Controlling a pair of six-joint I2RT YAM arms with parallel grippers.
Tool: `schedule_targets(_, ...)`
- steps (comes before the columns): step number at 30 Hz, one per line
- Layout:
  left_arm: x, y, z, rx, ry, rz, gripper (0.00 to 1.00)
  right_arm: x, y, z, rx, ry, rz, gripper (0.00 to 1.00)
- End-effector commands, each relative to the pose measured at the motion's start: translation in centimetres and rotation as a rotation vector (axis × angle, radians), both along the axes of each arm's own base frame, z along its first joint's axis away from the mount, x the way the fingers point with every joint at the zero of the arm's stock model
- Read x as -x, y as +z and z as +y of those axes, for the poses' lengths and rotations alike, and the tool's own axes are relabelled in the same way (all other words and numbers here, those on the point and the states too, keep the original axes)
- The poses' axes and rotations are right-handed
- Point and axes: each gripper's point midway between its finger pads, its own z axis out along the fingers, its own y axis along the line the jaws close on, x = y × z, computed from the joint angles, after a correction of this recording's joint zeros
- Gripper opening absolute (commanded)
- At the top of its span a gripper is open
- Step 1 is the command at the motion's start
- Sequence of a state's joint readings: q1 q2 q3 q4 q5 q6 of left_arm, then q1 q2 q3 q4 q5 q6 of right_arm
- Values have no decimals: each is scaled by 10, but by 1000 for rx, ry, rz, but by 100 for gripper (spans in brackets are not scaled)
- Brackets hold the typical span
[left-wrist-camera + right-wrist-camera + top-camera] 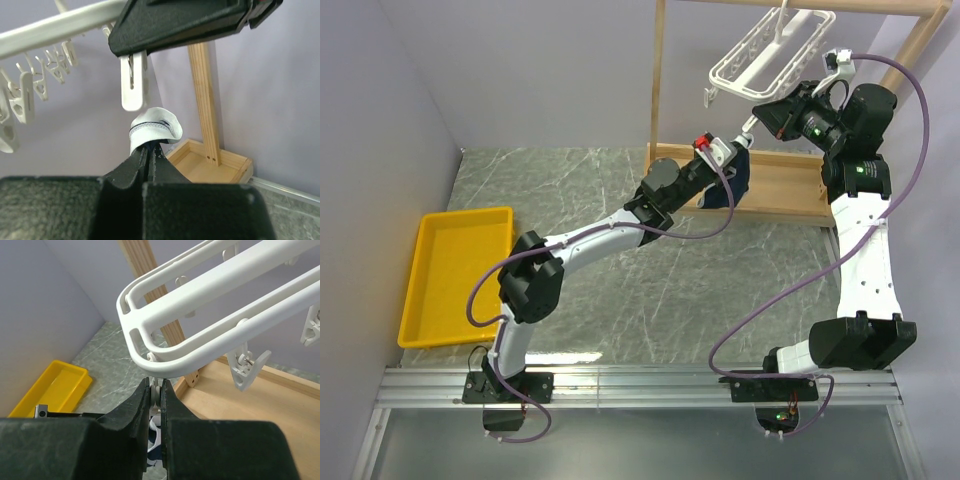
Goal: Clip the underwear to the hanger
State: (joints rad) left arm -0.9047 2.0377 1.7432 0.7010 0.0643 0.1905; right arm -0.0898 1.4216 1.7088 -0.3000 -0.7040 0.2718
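left pincer (148,152): clenched on small navy-blue fabric underwear with white trim (152,125), just below white plastic clip (134,92). right pincer (156,390): squeezing that clip under white open-frame plastic hanger (210,345). clipping pending.

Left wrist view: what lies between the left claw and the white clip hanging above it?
Only the underwear, pinched in the left claw, its white-trimmed edge just below the clip; left wrist view shows it.

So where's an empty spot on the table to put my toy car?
Bare marble table lies between the left arm and right arm, and behind the yellow tray up to the wooden rack. Crowded: under the hanger, where left fingers hold the underwear and right fingers pinch a clip.
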Motion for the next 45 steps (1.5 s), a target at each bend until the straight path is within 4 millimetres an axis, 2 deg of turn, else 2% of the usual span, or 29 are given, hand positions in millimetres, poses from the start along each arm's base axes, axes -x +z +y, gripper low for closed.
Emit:
schedule_targets(1, 11, 47, 4, 95, -22, -102, 0, 20, 7, 7, -2, 48, -5, 0)
schedule_targets(8, 12, 57, 3, 108, -28, -126, 0, 20, 6, 10, -9, 62, 3, 0)
schedule_targets(24, 4, 57, -1, 107, -3, -148, 0, 26, 5, 15, -15, 96, 20, 0)
schedule_targets(32, 8, 66, 1, 132, -11, -167, 0, 21, 4, 6, 12, 35, 15, 0)
schedule_targets(38, 8, 70, 3, 135, -2, -186, 0, 25, 3, 10, 9, 67, 19, 0)
schedule_targets(45, 7, 75, 4, 141, 13, -207, 0, 25, 2, 9, 19, 64, 28, 19)
